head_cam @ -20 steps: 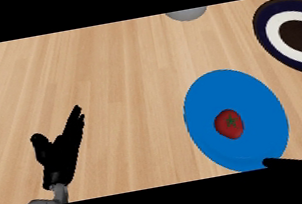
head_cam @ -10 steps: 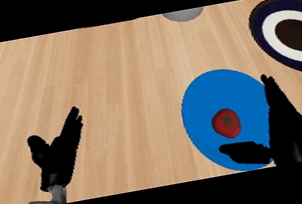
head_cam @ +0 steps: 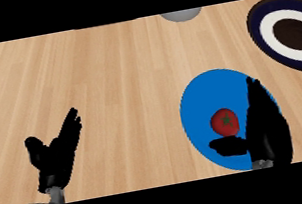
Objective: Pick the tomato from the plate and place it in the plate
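While the tomato (head_cam: pixel 225 120) sits on the blue plate (head_cam: pixel 202 96), it's flanked by the R hand (head_cam: pixel 265 127), fingers straight, thumb below, nothing held. L hand (head_cam: pixel 56 153) is rested open on desk (head_cam: pixel 104 71); ringed plate (head_cam: pixel 293 34) is seen top right.

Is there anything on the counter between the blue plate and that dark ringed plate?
Nothing: the head view shows only bare wooden counter between the blue plate and the dark ringed plate.

The tomato (head_cam: pixel 225 120) lay on the plate (head_cam: pixel 202 100) near the counter's (head_cam: pixel 104 71) near edge, right of centre. A second plate (head_cam: pixel 293 34) sat behind it, by the right edge; a bowl (head_cam: pixel 182 14) at the far edge.
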Action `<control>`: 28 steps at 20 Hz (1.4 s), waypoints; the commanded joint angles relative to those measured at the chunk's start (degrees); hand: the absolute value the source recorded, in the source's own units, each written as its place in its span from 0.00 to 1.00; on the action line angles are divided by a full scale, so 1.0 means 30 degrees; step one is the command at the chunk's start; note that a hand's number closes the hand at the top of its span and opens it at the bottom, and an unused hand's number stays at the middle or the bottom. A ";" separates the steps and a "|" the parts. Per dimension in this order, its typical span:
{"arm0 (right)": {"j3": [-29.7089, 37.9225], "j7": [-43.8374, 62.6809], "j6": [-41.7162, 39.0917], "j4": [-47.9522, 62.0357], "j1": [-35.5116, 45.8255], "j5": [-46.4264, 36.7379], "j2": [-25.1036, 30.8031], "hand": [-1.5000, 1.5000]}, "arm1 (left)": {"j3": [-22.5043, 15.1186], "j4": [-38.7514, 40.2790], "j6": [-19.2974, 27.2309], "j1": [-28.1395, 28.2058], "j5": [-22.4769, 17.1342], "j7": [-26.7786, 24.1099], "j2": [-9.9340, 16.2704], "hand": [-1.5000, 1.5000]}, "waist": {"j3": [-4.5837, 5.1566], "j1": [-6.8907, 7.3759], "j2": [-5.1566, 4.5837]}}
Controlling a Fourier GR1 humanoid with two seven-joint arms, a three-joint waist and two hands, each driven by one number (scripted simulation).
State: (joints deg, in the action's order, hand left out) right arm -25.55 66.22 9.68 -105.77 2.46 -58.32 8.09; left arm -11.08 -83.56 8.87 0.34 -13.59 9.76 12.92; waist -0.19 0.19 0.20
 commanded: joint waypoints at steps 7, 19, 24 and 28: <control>0.1715 0.0795 -0.1718 0.2357 0.0775 -0.0269 -0.1994 0.00 | -0.0082 0.0937 0.0031 0.0043 0.0562 0.0373 -0.0845 0.50 | 0.0065 -0.0058 -0.0074; 0.3147 -0.2037 -0.3004 0.5445 0.2218 -0.0449 -0.1845 1.00 | 0.0655 -0.0080 -0.0471 -0.0497 0.0800 0.1983 -0.0699 0.50 | 0.0061 -0.0005 -0.0075; 0.1024 -0.1441 -0.2276 0.4082 0.0012 -0.2910 -0.2591 1.00 | 0.1303 0.1203 -0.1635 0.0614 0.0619 -0.0179 -0.0808 0.50 | 0.0068 -0.0052 -0.0060; 0.0657 -0.5054 -0.0347 0.1906 -0.0617 -0.3202 -0.0886 1.00 | 0.1373 0.0777 -0.1223 -0.0110 0.0762 0.0793 -0.0684 0.50 | 0.0058 -0.0183 -0.0023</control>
State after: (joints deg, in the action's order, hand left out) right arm -21.33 56.90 4.62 -95.74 2.92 -67.21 2.61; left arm -7.53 -82.59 5.81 -0.02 -10.99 10.92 10.46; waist -0.30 -0.04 0.37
